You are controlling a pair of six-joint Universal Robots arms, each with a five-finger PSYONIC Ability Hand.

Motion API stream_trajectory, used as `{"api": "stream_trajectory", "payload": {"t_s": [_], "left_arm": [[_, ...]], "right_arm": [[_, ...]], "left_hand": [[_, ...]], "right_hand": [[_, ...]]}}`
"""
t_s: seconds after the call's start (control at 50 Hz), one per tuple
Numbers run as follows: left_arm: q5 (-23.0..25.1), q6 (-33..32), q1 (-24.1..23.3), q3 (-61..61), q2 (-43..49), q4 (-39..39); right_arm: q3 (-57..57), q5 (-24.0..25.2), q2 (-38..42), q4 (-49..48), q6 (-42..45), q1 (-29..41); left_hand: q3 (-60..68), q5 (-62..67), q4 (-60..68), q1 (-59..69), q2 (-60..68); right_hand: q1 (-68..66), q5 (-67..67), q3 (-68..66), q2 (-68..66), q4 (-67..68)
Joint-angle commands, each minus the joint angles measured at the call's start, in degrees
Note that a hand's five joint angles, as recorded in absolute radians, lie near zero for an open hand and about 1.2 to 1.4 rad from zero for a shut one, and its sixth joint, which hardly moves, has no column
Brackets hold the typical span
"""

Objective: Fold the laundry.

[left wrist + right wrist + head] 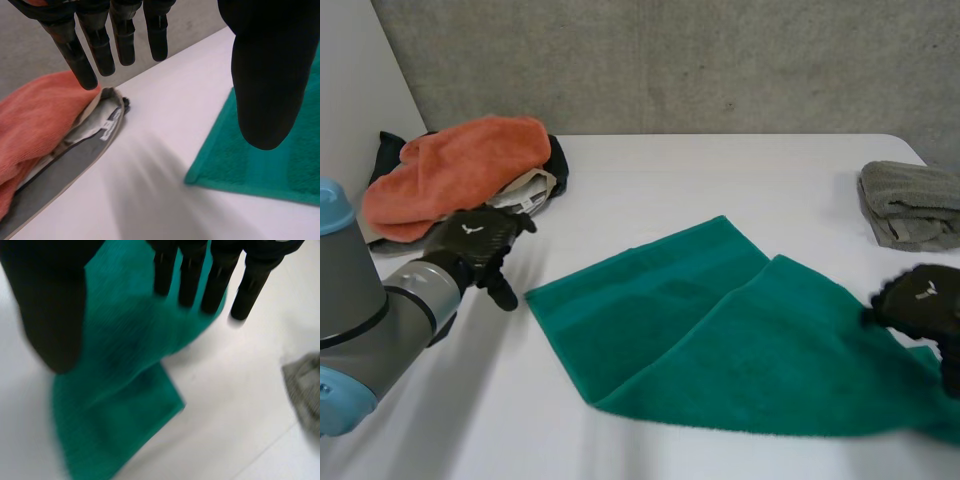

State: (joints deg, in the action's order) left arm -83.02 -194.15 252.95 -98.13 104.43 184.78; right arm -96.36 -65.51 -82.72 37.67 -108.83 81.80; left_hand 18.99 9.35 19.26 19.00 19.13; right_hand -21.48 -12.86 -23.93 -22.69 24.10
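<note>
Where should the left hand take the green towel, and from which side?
Probably at the corner of the green towel nearest the left hand, coming in from the orange cloth side across the bare table. That corner lies flat and points towards the open hand, so the fingers could slide under its hem with the thumb on top.

Readable text: none you can make out.
White tag (107, 131): on the clothes pile (40, 130) at the table's (720, 180) far left corner; print illegible.
</note>
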Motion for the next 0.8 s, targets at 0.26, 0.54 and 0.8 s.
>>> {"api": "stream_trajectory", "payload": {"t_s": [0.26, 0.54, 0.8], "left_arm": [[1.6, -0.2, -3.7, -1.4, 0.5, 1.5], [1.6, -0.1, -4.0, -1.3, 0.2, 2.3], [1.6, 0.0, -3.8, -1.2, 0.4, 3.5]], "right_arm": [[21.2, 4.5, 19.2, -19.0, -22.3, 19.5], [27.5, 4.5, 32.4, -18.9, -20.0, 22.8], [27.2, 4.3, 33.2, -18.8, -20.4, 22.8]], "left_hand": [[3.3, 3.0, 3.1, 3.3, 3.2], [3.2, 2.8, 2.9, 3.2, 3.0], [3.2, 2.8, 2.9, 3.2, 3.0]], "right_hand": [[10.2, 11.6, 12.7, 11.4, -12.9], [-9.3, -7.9, -6.8, -8.1, 6.7], [-53.6, -52.2, -51.2, -52.4, 51.0]]}}
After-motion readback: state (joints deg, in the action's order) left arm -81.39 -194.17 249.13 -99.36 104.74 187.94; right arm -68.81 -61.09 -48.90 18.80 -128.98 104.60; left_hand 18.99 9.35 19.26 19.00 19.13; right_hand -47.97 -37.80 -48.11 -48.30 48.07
